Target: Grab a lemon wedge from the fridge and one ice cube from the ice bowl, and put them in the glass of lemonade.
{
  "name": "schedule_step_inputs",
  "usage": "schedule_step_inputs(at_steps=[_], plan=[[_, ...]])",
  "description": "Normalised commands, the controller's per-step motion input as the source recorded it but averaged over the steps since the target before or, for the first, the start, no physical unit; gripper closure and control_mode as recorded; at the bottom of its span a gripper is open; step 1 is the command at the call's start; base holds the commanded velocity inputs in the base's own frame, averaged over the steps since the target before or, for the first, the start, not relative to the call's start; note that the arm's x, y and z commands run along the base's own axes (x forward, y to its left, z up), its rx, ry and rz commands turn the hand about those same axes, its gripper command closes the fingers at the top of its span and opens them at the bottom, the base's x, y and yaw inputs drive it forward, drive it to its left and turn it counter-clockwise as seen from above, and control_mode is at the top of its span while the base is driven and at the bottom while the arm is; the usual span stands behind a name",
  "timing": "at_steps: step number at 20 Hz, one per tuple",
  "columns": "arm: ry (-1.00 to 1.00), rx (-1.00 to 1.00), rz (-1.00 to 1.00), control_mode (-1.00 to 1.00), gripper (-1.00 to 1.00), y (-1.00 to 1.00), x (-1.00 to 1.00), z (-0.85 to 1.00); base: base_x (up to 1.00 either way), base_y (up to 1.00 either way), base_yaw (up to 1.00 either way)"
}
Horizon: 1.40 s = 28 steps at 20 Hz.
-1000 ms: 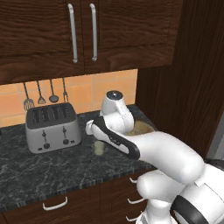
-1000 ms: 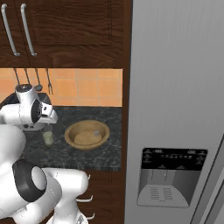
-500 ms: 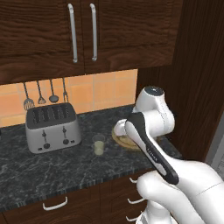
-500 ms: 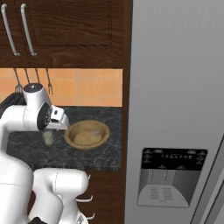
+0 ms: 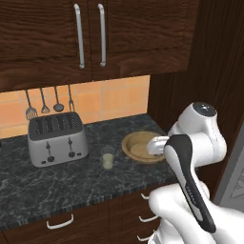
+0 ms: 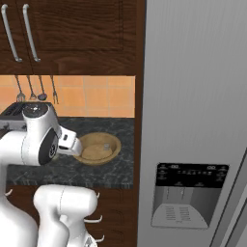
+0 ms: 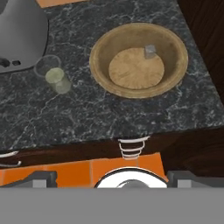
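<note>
The gripper [image 7: 111,177] hangs wide open and empty in front of the counter, back from the round tan wooden ice bowl [image 7: 175,70], its small grey ice cube [image 7: 150,51] untaken, the clear lemonade glass [image 7: 57,78] just beside, so nothing seems done yet.

One ice bowl [image 7: 139,59], one ice cube [image 7: 150,51], one glass of lemonade [image 7: 57,78], one toaster [image 5: 56,138].

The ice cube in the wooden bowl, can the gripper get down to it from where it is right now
Probably yes. The ice cube lies alone against the inner wall of the ice bowl, uncovered, and the hand camera looks down on it over bare counter. The glass of lemonade and toaster stand off to one side.
</note>
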Motion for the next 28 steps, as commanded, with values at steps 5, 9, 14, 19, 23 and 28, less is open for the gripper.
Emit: schedule_step_inputs(at_steps=[5, 9, 14, 19, 23, 28], plan=[[0.00, -0.01, 0.00, -1.00, -1.00, -0.01, -0.10, 0.47, 0.00, 0.00, 0.00], [0.00, 0.02, 0.00, -1.00, -1.00, -0.07, -0.08, 0.06, 0.00, 0.00, 0.00], [0.00, 0.00, 0.00, 1.00, -1.00, 0.00, 0.00, 0.00, -0.22, 0.00, 0.00], [0.00, 0.00, 0.00, 1.00, -1.00, 0.00, 0.00, 0.00, -1.00, -0.26, -0.21], [0.00, 0.00, 0.00, 1.00, -1.00, 0.00, 0.00, 0.00, -0.40, -0.76, -0.36], [0.00, 0.00, 0.00, 1.00, -1.00, 0.00, 0.00, 0.00, -0.07, -1.00, -0.24]])
